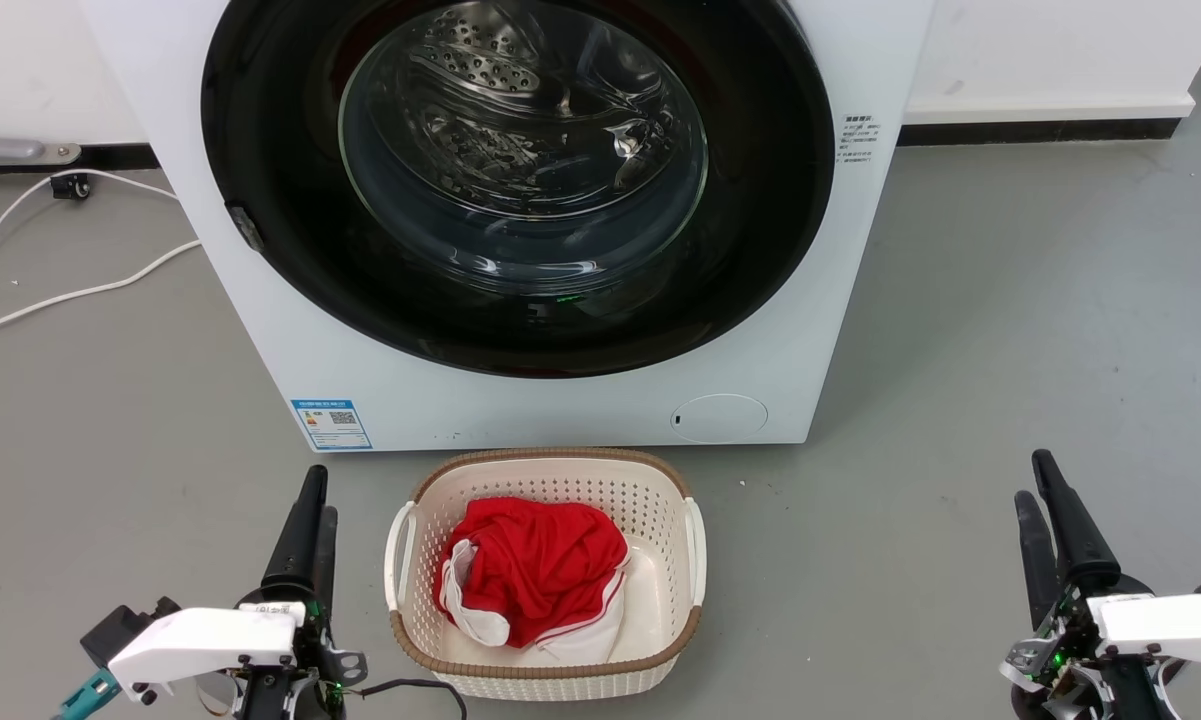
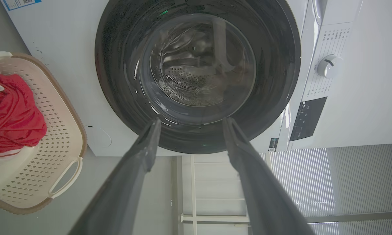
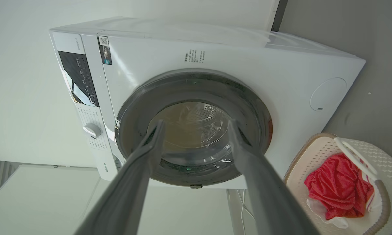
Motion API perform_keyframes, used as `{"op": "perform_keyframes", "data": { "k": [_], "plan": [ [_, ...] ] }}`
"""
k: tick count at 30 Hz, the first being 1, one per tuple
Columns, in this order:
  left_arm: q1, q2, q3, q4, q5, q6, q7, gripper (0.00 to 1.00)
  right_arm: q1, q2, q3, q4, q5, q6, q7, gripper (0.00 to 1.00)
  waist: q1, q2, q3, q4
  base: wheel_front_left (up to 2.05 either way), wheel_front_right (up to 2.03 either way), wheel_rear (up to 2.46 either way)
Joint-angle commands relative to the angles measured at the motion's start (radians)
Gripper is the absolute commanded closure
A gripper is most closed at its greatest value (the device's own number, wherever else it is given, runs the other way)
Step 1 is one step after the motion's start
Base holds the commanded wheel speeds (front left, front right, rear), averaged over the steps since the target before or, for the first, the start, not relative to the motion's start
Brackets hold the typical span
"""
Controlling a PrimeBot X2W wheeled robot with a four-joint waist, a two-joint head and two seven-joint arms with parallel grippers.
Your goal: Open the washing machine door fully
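Note:
The white washing machine (image 1: 560,410) stands straight ahead on the floor. Its door (image 1: 520,180), a glossy black ring around a bulging glass window, lies flat against the front. A small grey tab (image 1: 245,225) sits on the door's left rim. My left gripper (image 1: 320,492) rests low at the left and my right gripper (image 1: 1032,476) low at the right, both well short of the machine. In the left wrist view the left gripper (image 2: 189,122) is open, with the door (image 2: 197,75) beyond it. In the right wrist view the right gripper (image 3: 196,125) is likewise open and empty before the door (image 3: 196,85).
A cream laundry basket (image 1: 545,470) holding a red and white garment (image 1: 535,575) sits on the floor right before the machine, between my arms. White cables (image 1: 80,290) trail over the grey floor at the left. A white wall stands behind.

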State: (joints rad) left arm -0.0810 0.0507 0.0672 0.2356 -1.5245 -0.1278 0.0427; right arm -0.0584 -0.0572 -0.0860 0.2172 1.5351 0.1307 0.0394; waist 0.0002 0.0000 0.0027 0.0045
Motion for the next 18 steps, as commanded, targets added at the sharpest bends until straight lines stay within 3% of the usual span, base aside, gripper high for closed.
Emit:
{"op": "perform_keyframes", "data": {
  "k": [1,18],
  "plan": [
    [-0.021,0.004,0.0,-0.032,0.043,-0.001,-0.014,0.0,-0.011,-0.001,0.004,-0.035,-0.05,0.0,-0.014,0.0,-0.0002,0.0,0.0,0.0,0.0,0.0,0.0],
    [-0.017,0.003,-0.017,-0.112,0.36,-0.002,-0.078,0.0,0.016,0.001,0.025,-0.103,-0.459,0.0,-0.078,0.0,-0.0002,0.0,-0.001,0.005,0.0,0.0,0.0]
  ]
}}
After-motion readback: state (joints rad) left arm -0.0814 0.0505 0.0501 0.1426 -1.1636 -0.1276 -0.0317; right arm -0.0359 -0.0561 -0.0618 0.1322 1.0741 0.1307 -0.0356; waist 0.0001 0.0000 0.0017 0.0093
